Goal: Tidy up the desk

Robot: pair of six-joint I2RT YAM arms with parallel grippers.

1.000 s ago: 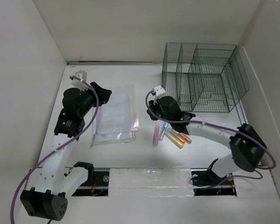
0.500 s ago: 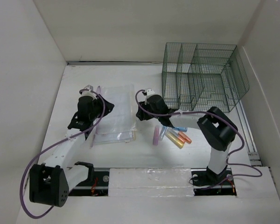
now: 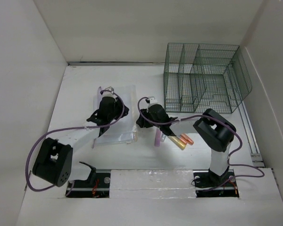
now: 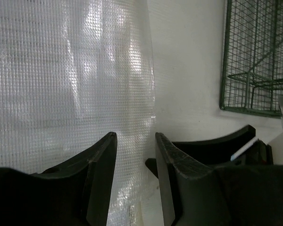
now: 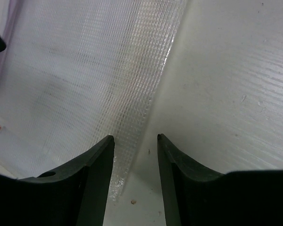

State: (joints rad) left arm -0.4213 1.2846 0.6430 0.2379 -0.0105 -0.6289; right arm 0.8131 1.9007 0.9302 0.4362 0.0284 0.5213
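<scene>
**Materials and shapes.** A stack of flat pouches of clear plastic with a fine woven grid lies on the desk, a smooth matte white tabletop. The pouches are rectangular, glossy where light strikes them, and fanned slightly at their near corners. To their right lie four short markers: one pink, one light blue, one yellow, one orange. The yellow and orange ones lie side by side. A dark green wire rack of square mesh, divided into stepped compartments, stands at the far right corner of the desk.

**Grippers.** The left gripper hangs low over the pouches close to their right edge. Its black fingers stand apart with only the grid plastic showing in the gap, and they hold nothing. The right gripper is likewise open and empty. Its gap straddles the same long edge, with pouch under one finger and bare desk under the other. The two grippers are near each other but apart.

**Edges and room.** The pouches' right edge runs straight, with a strip of bare desk between it and the rack. The markers lie just beside the right arm's forearm, well apart from the rack. Bare tabletop borders the pouches on the left and far sides.

**Surface and room.** The desk fills the floor of the enclosure. Plain white walls rise on its left, far and right sides.
</scene>
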